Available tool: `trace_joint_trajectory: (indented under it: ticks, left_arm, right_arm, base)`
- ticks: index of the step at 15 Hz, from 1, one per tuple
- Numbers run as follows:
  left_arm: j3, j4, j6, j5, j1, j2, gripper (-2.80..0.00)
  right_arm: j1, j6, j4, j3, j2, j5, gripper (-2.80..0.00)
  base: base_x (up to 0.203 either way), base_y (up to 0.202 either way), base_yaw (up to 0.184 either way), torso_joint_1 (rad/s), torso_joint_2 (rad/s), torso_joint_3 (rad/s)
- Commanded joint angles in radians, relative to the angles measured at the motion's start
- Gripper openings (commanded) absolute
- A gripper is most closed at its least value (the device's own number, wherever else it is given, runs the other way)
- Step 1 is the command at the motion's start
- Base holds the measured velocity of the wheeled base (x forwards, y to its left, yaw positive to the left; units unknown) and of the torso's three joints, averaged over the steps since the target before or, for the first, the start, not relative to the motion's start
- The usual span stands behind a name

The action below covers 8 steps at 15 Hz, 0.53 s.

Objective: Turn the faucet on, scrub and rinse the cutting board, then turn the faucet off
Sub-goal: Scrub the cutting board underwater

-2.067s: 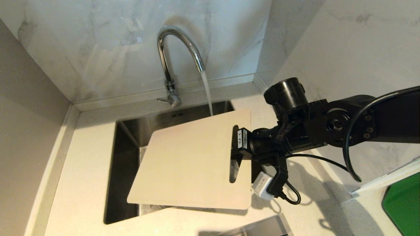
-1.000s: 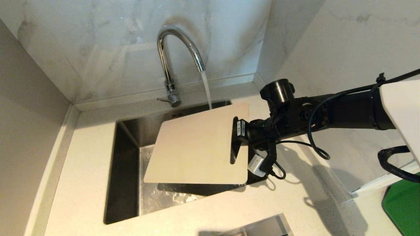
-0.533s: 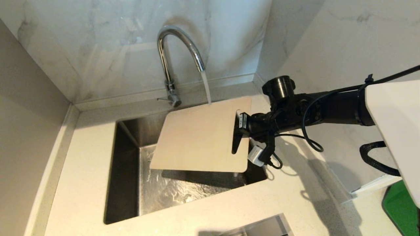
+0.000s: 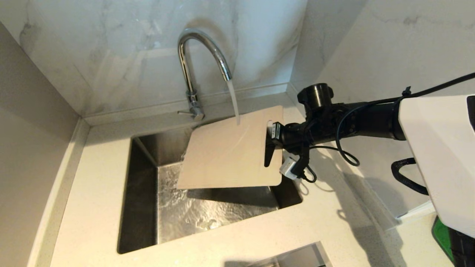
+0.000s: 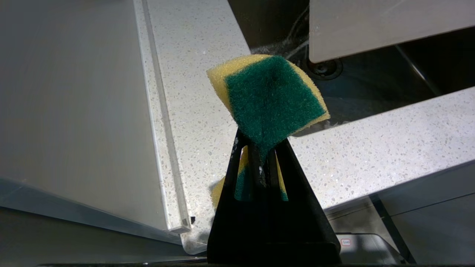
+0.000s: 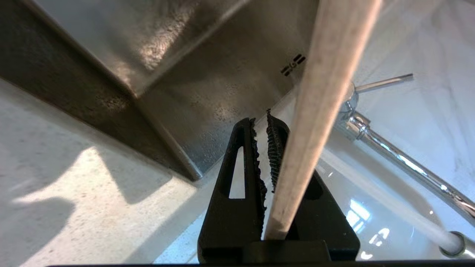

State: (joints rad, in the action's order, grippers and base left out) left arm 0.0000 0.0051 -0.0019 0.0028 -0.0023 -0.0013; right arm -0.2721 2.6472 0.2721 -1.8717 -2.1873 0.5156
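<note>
Cutting board (image 4: 230, 152) clamped at handle end between right gripper (image 4: 270, 142) fingers, under faucet (image 4: 193, 70) stream.

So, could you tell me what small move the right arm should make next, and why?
Probably hold the cutting board tilted under the faucet and ease it so the stream sweeps further across. The right gripper clamps its handle end over the sink, and water strikes only near the top edge.

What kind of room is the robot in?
It looks like a kitchen. A steel sink is set into a speckled countertop, a shiny chrome faucet is running water, and a cutting board is held under the stream. Marble-look walls stand behind.
</note>
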Motion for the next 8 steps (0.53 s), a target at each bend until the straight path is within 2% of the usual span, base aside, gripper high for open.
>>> trace_joint_trajectory:
  ticks: [1, 8]
  left_arm:
    - [0.003, -0.001, -0.001, 0.000, 0.000, 0.000, -2.80]
    - [0.003, 0.001, -0.001, 0.000, -0.001, 0.000, -2.80]
  right_arm:
    - [0.001, 0.015, -0.001, -0.018, -0.025, 0.003, -2.80]
    - [-0.007, 0.016, -0.004, -0.029, -0.037, 0.004, -2.80]
  base:
    - [0.000, 0.000, 0.000, 0.000, 0.00, 0.000]
    - [0.000, 0.000, 0.000, 0.000, 0.00, 0.000]
